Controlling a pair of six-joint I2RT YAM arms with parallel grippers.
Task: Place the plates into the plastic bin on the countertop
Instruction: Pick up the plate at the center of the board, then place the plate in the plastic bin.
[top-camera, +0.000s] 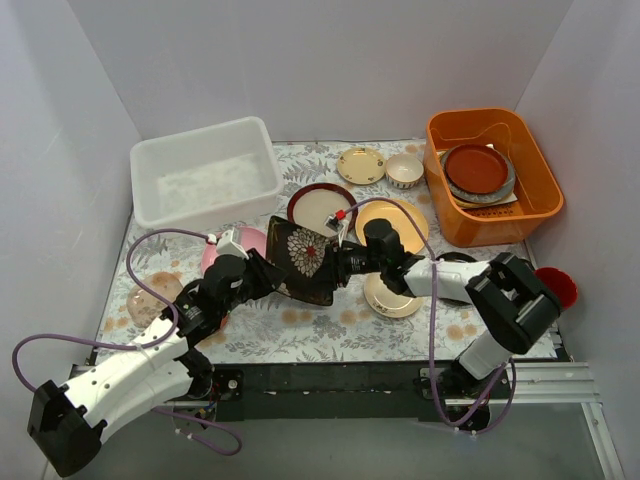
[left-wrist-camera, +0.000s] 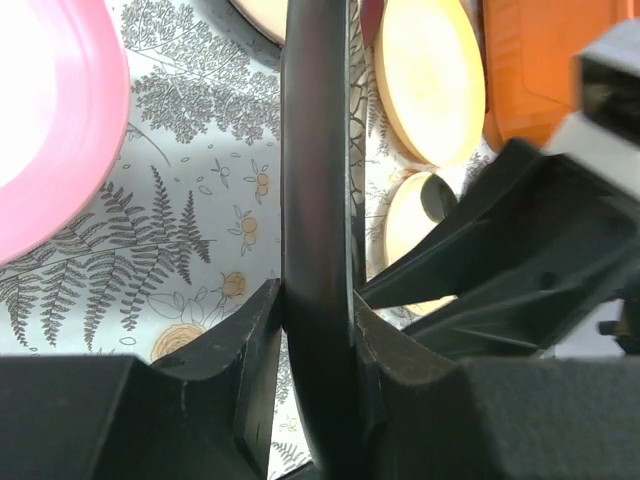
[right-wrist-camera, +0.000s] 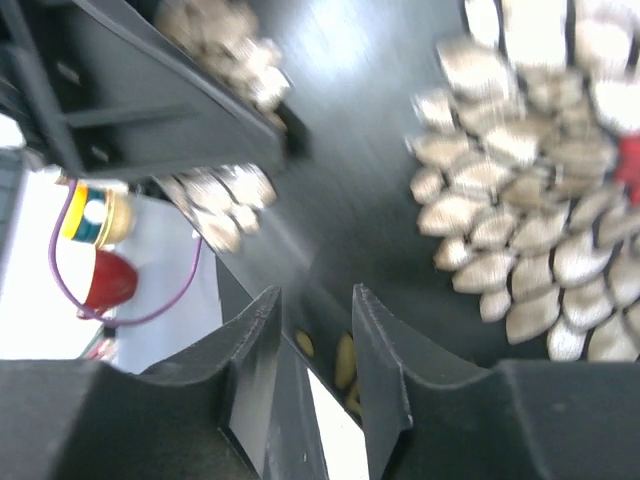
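- Here, at the centre of the top view, the black square floral plate (top-camera: 300, 255) sits tilted between the two arms, its patterned face showing.
- The left gripper (top-camera: 268, 278) is clamped on the plate's lower-left rim. The left wrist view shows the plate edge-on, with a finger pressed to each face.
- The right gripper (top-camera: 343, 266) is at the plate's right edge. In the right wrist view its jaws stand parted, with the dark rim and a strip of pale cloth in the gap. That view fills with the white petal pattern, which the left wrist view does not show.
- The plastic bin (top-camera: 150, 205) is in the upper left of the top view, against the white walls and close to the held plate.
- The pink plate (top-camera: 245, 240) lies between the bin and the left gripper. It fills the upper left of the left wrist view.
- The dark-rimmed cream plate (top-camera: 320, 205) and the yellow plate (top-camera: 395, 220) lie just above the held plate. The cream plate (top-camera: 388, 298) lies under the right arm.
- The orange tub (top-camera: 540, 190) is at the upper right, holding stacked plates.
- The countertop (top-camera: 330, 325) shows a bare band of fern cloth along its front edge, below the held plate. White walls close the left, back and right sides.
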